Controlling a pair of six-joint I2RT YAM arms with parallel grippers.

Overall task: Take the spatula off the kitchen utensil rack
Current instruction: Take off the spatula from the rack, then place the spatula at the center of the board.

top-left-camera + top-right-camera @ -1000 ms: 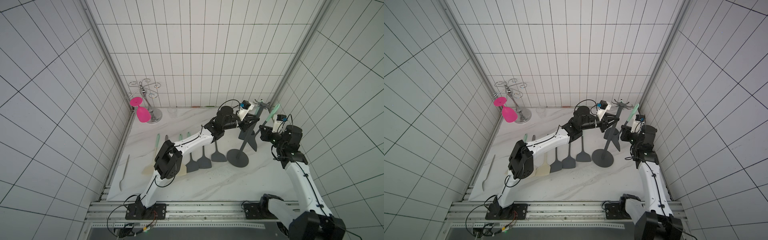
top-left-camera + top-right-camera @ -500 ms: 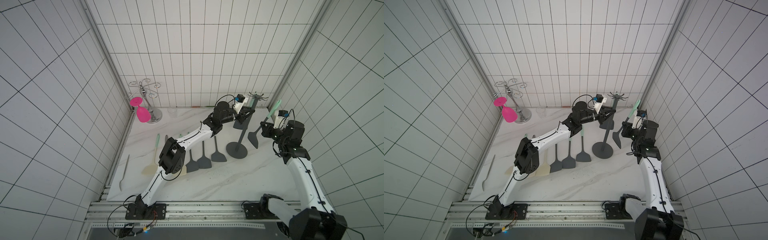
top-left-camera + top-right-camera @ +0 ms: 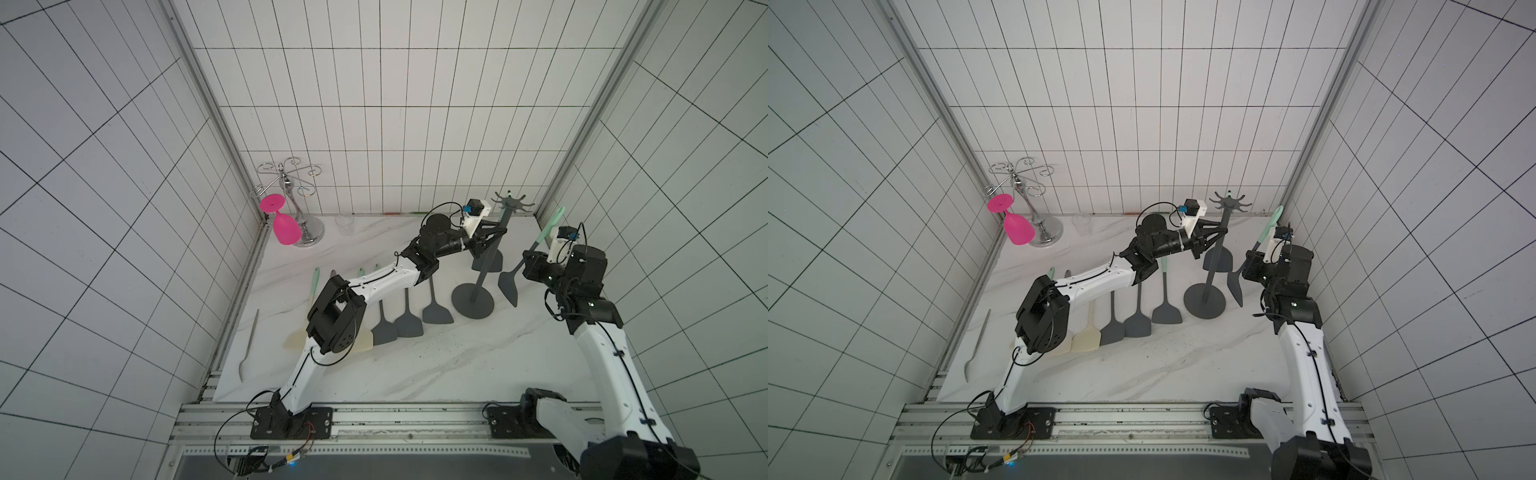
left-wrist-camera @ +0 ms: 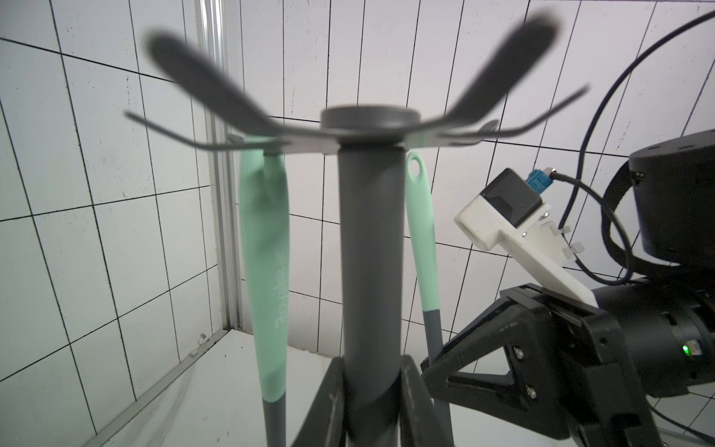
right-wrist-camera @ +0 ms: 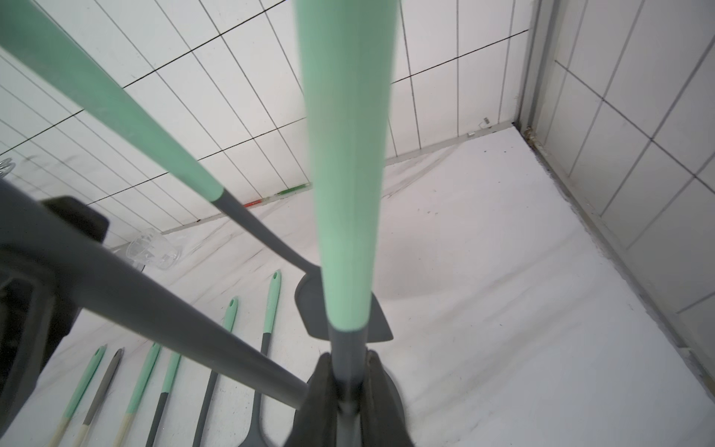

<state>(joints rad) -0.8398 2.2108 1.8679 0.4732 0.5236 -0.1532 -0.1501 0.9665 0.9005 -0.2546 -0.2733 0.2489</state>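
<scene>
The kitchen utensil rack [image 3: 491, 253] [image 3: 1216, 253] is dark grey and stands on its round base right of centre. My left gripper [image 3: 498, 231] [image 4: 372, 367] is shut on its pole below the star of hooks [image 4: 369, 127]. One mint-handled spatula [image 4: 265, 271] hangs from a hook, its blade [image 3: 486, 261] behind the pole. My right gripper [image 3: 534, 258] [image 5: 348, 360] is shut on the grey shaft of a second spatula [image 3: 510, 286] [image 3: 1268, 227] [image 5: 348, 154]. It holds this spatula clear of the hooks, to the right of the rack, blade down.
Several spatulas [image 3: 405, 322] lie in a row on the marble table left of the rack. A chrome glass holder [image 3: 291, 195] with a pink glass [image 3: 286, 227] stands at the back left, with a small clear glass [image 3: 345, 224] beside it. The right wall is close to my right arm.
My right gripper has kept its spatula to the right of the rack's hooks. The rack's top has shifted a little to the left in my left gripper's hold.
</scene>
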